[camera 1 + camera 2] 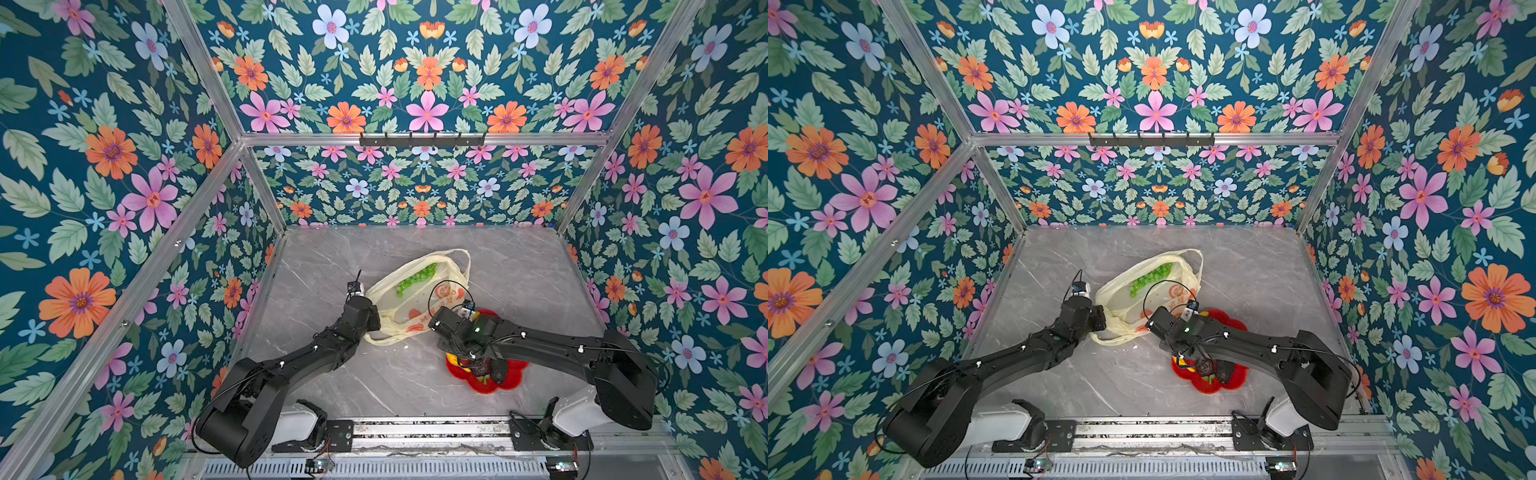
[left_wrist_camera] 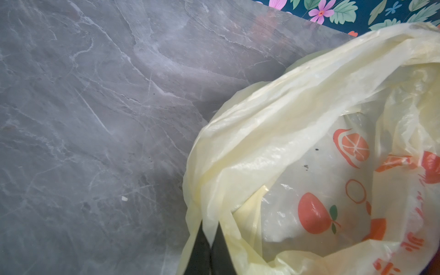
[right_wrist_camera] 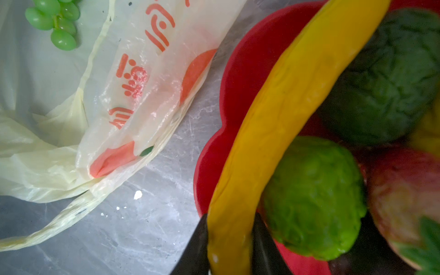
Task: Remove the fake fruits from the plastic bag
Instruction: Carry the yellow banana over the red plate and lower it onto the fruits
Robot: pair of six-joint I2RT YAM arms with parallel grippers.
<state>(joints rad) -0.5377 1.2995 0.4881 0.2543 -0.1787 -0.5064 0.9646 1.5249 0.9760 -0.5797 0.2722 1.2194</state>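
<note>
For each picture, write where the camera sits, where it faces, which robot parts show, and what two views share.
A top view: high over the arm bases, facing down at the table; left arm and right arm show.
A top view: same head, table, arms.
Left wrist: on left arm, facing the plastic bag; left gripper pinches it.
Right wrist: on right arm, facing the red plate; right gripper holds the banana.
Shared with top views: grapes.

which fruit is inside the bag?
The green grape bunch: it alone lies inside the plastic bag. The banana, lime-green ball and dark green fruit are over the red plate.
</note>
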